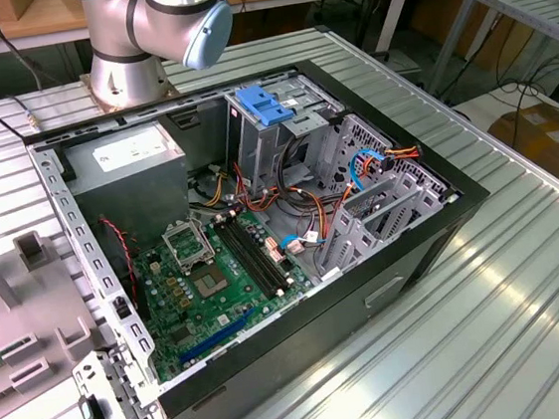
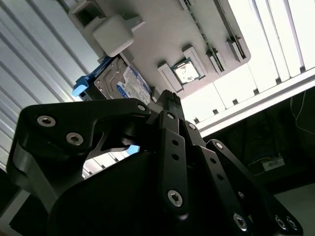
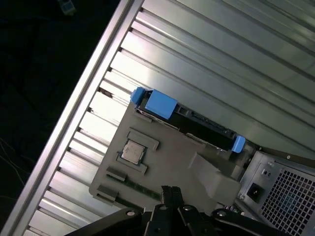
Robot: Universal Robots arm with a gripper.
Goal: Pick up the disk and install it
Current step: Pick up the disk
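Note:
The disk (image 3: 189,122) is a dark flat drive in a bright blue carrier. It lies along one edge of a grey parts tray (image 3: 162,167) on the ribbed metal table. In the second wrist view the disk (image 2: 118,84) shows its silver labelled face just beyond the gripper's tips. My gripper (image 3: 170,190) hangs well above the tray, apart from the disk. Its black fingers meet at one tip, shut with nothing between them, as the gripper (image 2: 166,94) also appears in the second wrist view.
A processor chip (image 3: 132,151) sits in a recess of the tray. The open computer case (image 1: 261,221) lies on the table with its motherboard (image 1: 207,277), power supply (image 1: 130,170) and a drive cage with a ribbed blue latch (image 1: 263,104). The arm's base (image 1: 141,34) stands behind the case.

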